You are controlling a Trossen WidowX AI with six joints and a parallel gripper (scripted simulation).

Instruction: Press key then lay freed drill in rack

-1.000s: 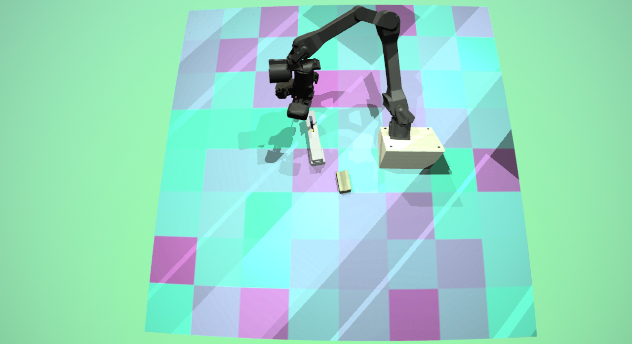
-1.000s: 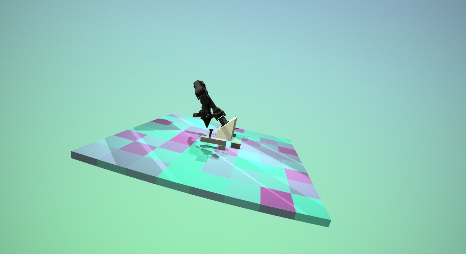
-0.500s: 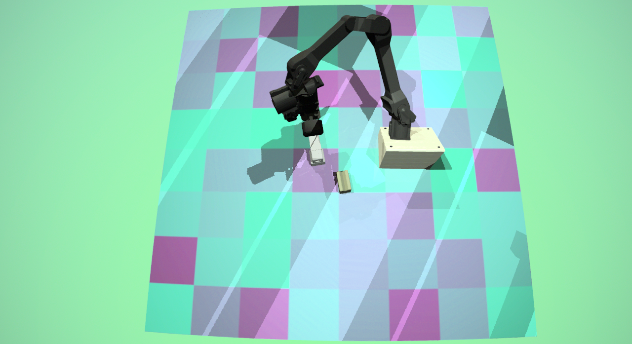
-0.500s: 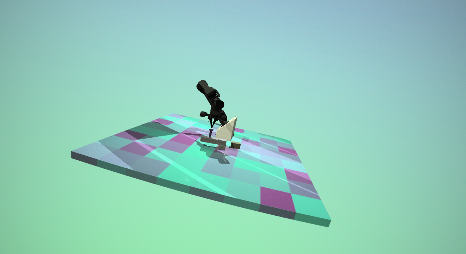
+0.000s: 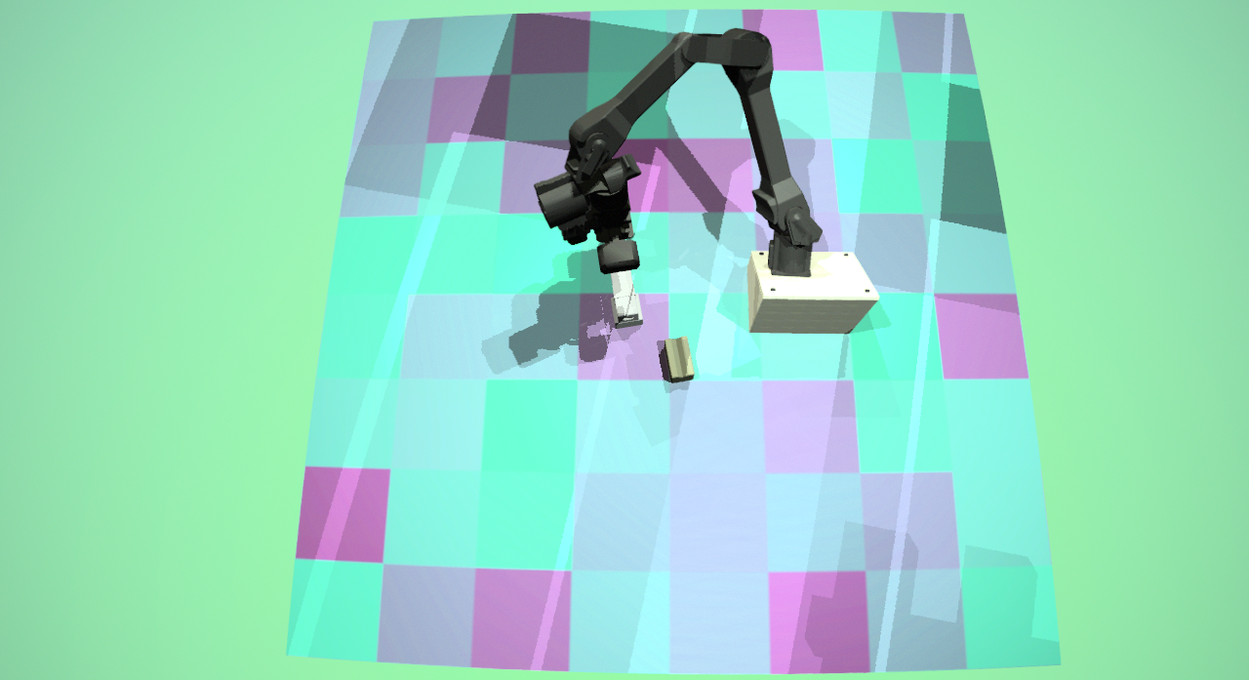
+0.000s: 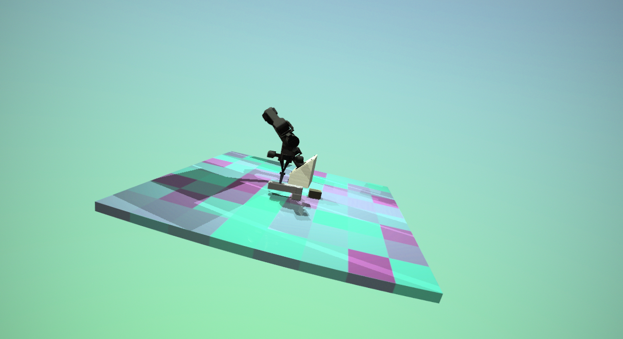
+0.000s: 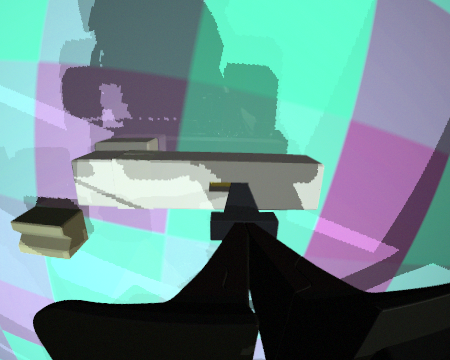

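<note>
My pincer [image 7: 241, 223] is closed tight with nothing between its fingers, its joined tips set down on the small dark key [image 7: 244, 219] standing on top of the long pale block [image 7: 199, 182] that I take to house the drill. I judge the task to be at its first step: the key is being pressed, the drill has not been drawn out, and the rack [image 7: 51, 232], a small notched block lying apart to one side, holds nothing. The wrist view alone shows the tips meeting the key and a yellow mark just beside it; I cannot pick out the drill itself. The top view hides that contact under the wrist but shows the block [image 5: 625, 307] and rack [image 5: 676, 359] near each other on the checkered bench [image 5: 873, 519], close to the arm's pedestal [image 5: 810, 294].
</note>
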